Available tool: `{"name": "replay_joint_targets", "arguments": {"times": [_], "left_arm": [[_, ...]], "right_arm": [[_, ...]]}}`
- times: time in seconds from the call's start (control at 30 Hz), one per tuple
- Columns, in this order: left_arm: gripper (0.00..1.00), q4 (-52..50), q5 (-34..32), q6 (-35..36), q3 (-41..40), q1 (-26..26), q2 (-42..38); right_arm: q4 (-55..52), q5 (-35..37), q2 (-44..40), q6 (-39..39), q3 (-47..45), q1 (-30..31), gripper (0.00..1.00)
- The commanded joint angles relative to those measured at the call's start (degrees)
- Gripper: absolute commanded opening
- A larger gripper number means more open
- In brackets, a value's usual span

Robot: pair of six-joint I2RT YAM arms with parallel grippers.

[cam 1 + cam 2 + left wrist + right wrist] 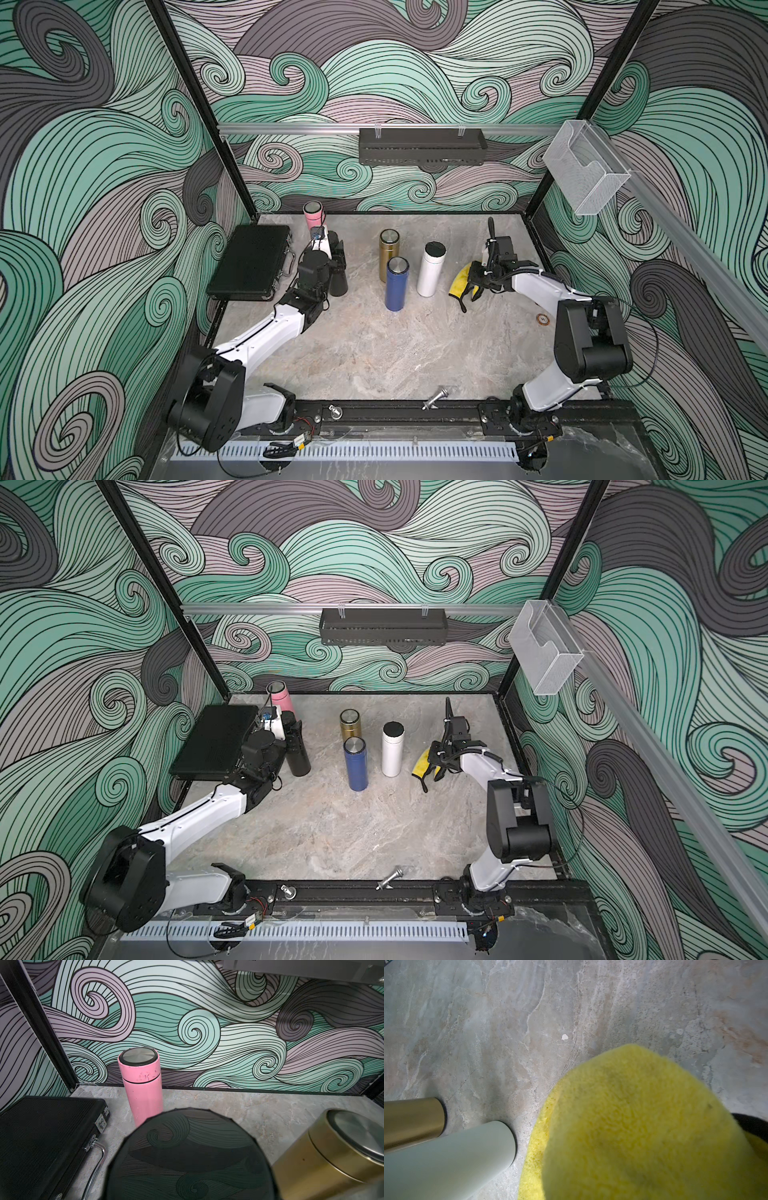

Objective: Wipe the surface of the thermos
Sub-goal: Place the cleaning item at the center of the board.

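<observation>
Nearest me, a small metal bolt (435,397) lies by the front edge of the table (374,353). Further in on the right, the right gripper (471,291) has its jaws pressed together on the yellow cloth (458,281), which hangs near the white thermos (430,270). In the right wrist view the cloth fills about a third of the frame.

Mid-table, the blue thermos (396,286) stands with the gold thermos (389,253) just behind it.

On the left, in both top views, the left gripper (293,734) pinches the black thermos (300,762) near its top. This thermos is upright, long axis vertical, lid pointing up, near the black case (212,742). Its glossy lid mirrors the wall's wave pattern in the left wrist view.

Farthest back, the pink thermos (143,1084) stands upright against the rear wall, which makes 5 thermoses on the table. There are scuffs on its cap band, and I cannot tell whether they are lettering. On the other bodies any writing is too small to read.
</observation>
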Motion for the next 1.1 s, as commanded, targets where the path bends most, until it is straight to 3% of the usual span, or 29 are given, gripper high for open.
{"name": "replay_joint_targets", "arguments": {"times": [0.0,0.17,0.6,1.07], "left_arm": [[0.0,6.93,0.01,0.71,4.58,1.96,2.72],[0.0,9.84,2.81,0.06,7.24,6.09,8.74],[0.0,13.06,2.25,8.27,14.24,8.39,19.21],[0.0,19.89,3.61,5.76,14.26,10.94,25.59]], "right_arm": [[2.54,-1.33,1.48,0.68,0.95,-0.22,0.1],[3.33,-1.74,2.69,0.84,1.16,-0.25,0.18],[3.04,-2.78,5.19,0.5,3.15,0.17,0.16],[1.45,-1.44,7.13,0.23,5.62,1.81,0.16]]}}
